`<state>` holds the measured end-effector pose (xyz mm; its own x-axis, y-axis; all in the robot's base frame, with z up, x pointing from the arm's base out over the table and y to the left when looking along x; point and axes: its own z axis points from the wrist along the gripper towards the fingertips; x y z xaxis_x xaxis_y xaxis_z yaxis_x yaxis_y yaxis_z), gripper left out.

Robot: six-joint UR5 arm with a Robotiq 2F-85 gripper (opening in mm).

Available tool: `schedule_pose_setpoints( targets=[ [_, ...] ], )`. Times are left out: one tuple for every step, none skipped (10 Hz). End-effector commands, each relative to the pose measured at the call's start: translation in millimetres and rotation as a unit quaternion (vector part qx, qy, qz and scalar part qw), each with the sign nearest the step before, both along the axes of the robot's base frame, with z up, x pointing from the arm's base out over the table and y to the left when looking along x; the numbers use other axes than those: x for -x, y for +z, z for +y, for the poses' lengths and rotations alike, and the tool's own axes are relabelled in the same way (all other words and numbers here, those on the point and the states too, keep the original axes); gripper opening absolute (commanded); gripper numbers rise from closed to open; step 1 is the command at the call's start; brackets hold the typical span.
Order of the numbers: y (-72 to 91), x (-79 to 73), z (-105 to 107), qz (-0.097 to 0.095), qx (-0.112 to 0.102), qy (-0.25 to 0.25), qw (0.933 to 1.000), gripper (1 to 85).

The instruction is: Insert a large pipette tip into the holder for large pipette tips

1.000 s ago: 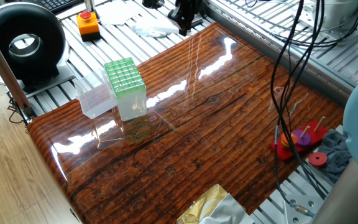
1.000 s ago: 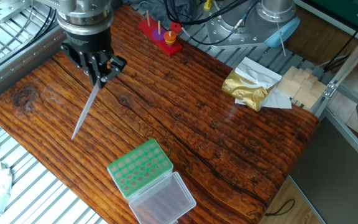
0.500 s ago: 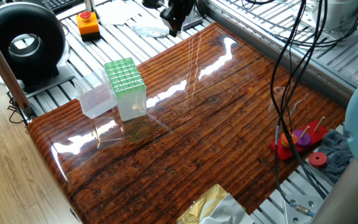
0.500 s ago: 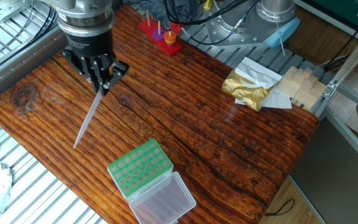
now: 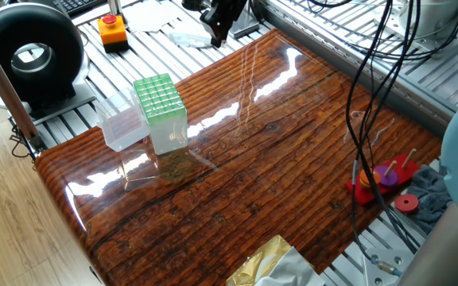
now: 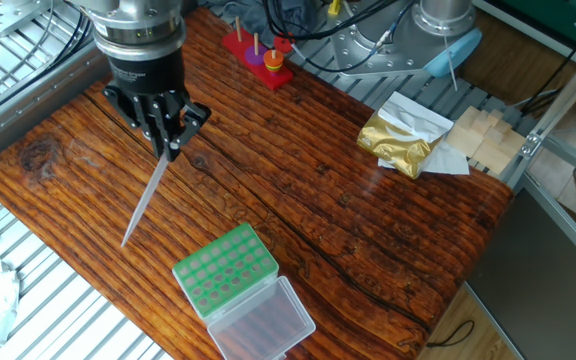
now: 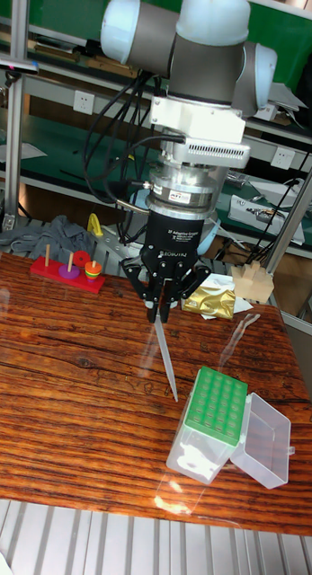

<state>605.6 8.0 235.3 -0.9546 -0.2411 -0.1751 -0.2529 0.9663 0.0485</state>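
Observation:
My gripper [image 6: 169, 146] hangs over the far part of the wooden table, shut on the upper end of the large pipette tip [image 6: 146, 200]. The tip is a slender whitish tube that slants down from the fingers, its point well above the wood. The tall fixed view shows the same gripper [image 7: 161, 312] and tip [image 7: 168, 359], with the point left of the holder [image 7: 212, 411]. The holder [image 6: 225, 269] is a clear box with a green grid top; its clear lid [image 6: 264, 321] lies open beside it. The gripper [image 5: 216, 25] sits at the picture's top edge, well away from the holder [image 5: 161, 106].
A red ring-stacking toy [image 6: 258, 55] stands at the table's far end. A gold foil bag [image 6: 398, 140] and wooden blocks [image 6: 483, 135] lie at one side. An orange stop button [image 5: 111, 30], a black round device [image 5: 30, 56] and hanging cables [image 5: 370, 87] are off the table.
The gripper has drifted a little across the table toward the holder's side, carrying the tip with it. The holder has not moved.

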Motion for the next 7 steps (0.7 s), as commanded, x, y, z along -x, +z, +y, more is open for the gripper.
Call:
schedule_pose_setpoints(
  targets=[
    [2.0, -4.7, 5, 0.005, -0.008, 0.001, 1.0, 1.0],
    [4.4, -9.9, 10, 0.015, -0.007, 0.007, 0.9998, 1.0],
    [10.7, -19.0, 17, 0.027, 0.006, 0.017, 0.9995, 1.0],
    [22.2, -26.8, 34, 0.042, 0.005, 0.018, 0.9989, 1.0],
    [36.5, -35.8, 48, 0.052, 0.019, 0.015, 0.9984, 1.0],
    [43.8, -40.1, 62, 0.055, 0.025, 0.011, 0.9981, 1.0],
    [45.4, -41.1, 73, 0.057, 0.023, 0.006, 0.9981, 1.0]
  ],
)
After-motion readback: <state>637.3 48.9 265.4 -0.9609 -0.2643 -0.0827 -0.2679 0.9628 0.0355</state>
